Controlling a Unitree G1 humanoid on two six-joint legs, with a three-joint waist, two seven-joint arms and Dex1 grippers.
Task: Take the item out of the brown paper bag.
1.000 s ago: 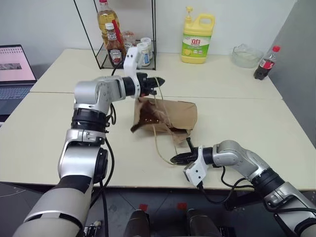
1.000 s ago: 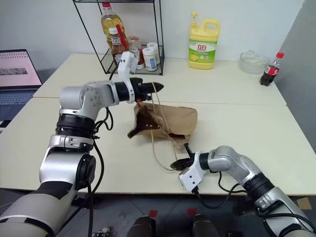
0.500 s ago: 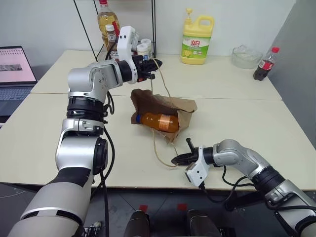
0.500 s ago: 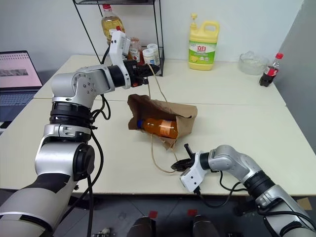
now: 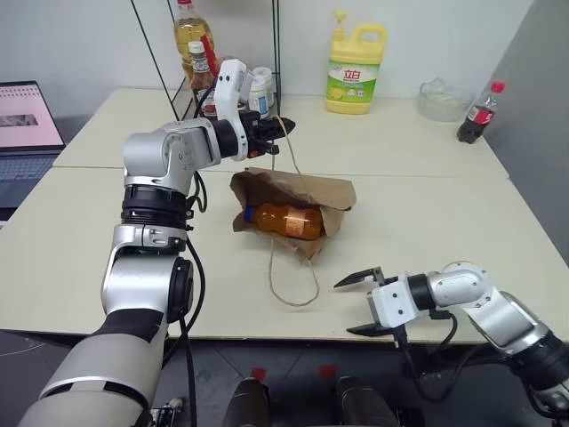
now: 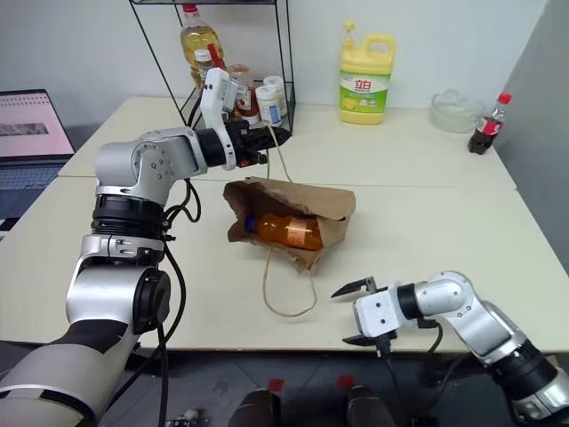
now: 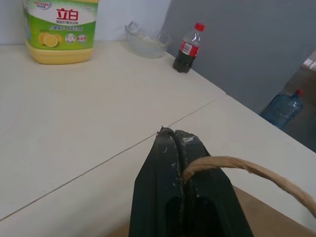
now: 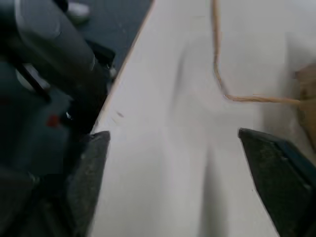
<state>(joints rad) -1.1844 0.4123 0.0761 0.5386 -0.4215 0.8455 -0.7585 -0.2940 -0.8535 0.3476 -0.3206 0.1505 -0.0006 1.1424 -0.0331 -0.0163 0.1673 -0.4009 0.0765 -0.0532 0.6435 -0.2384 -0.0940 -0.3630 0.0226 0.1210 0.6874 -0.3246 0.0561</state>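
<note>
The brown paper bag (image 5: pixel 311 191) lies on its side mid-table, mouth facing left. Inside the mouth lies the item (image 5: pixel 286 221), an orange-amber bottle, its cap end toward the opening. My left gripper (image 5: pixel 283 132) hovers above the bag's back edge, shut on the upper cord handle (image 7: pixel 232 165), which runs taut down to the bag. In the left wrist view its fingers (image 7: pixel 168 148) press together on the cord. The lower handle loop (image 5: pixel 293 277) lies slack on the table. My right gripper (image 5: pixel 360 304) is open near the front edge, right of that loop, holding nothing.
A yellow detergent jug (image 5: pixel 355 69), a glass bowl (image 5: pixel 442 98) and a red-capped cola bottle (image 5: pixel 478 113) stand along the back. A black wire rack (image 5: pixel 213 62) with sauce bottles is behind my left arm. A laptop (image 5: pixel 27 124) sits at far left.
My right gripper has let go of the lower handle, opened wide and pulled back to the right. The loop now lies on the table. The bag mouth has opened up, showing the bottle.
</note>
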